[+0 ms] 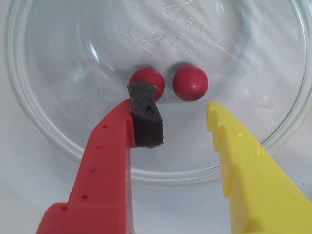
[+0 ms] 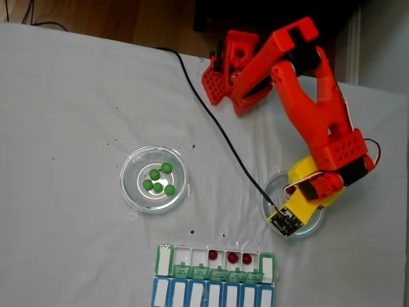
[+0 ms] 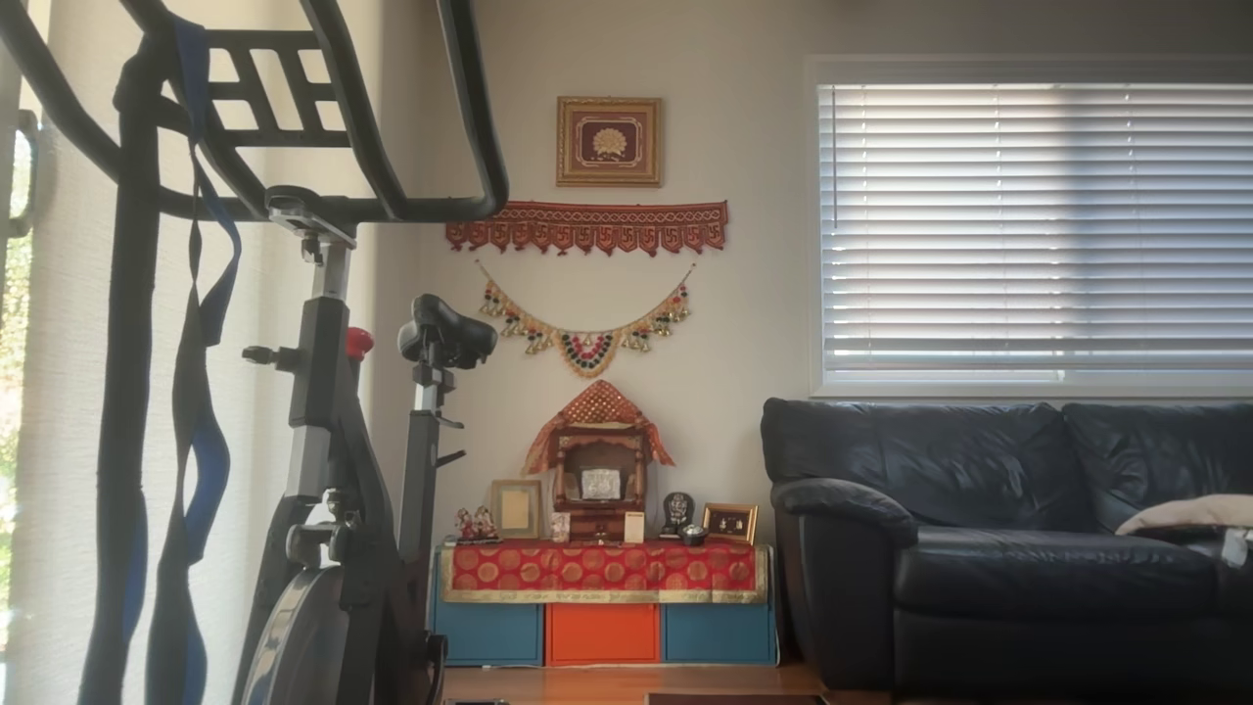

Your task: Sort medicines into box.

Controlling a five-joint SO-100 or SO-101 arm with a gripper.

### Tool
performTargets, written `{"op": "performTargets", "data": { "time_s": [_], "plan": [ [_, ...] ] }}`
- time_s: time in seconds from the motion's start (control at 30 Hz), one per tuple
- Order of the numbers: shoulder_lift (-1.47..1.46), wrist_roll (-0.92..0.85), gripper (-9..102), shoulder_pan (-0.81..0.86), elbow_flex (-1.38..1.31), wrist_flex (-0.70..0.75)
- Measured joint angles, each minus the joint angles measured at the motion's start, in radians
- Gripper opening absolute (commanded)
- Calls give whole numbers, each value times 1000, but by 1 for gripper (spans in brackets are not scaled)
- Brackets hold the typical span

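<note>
While the fingers hang wide open over a clear glass dish, they hold nothing. One finger is red with a black foam pad, and the other is yellow. Two red balls sit side by side in this dish, and the foam pad partly hides the left one.

From the fixed view, this dish is on the right of the white counter. Another glass dish to the left holds five green balls. Near the bottom edge, the box with green lids has three red balls in its open white cups. A blue-lidded row touches it from below.
</note>
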Motion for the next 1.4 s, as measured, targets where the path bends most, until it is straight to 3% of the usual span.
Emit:
{"op": "performTargets", "data": {
  "time_s": [1.4],
  "plan": [
    [2, -35, 16, 9, 67, -60]
  ]
}}
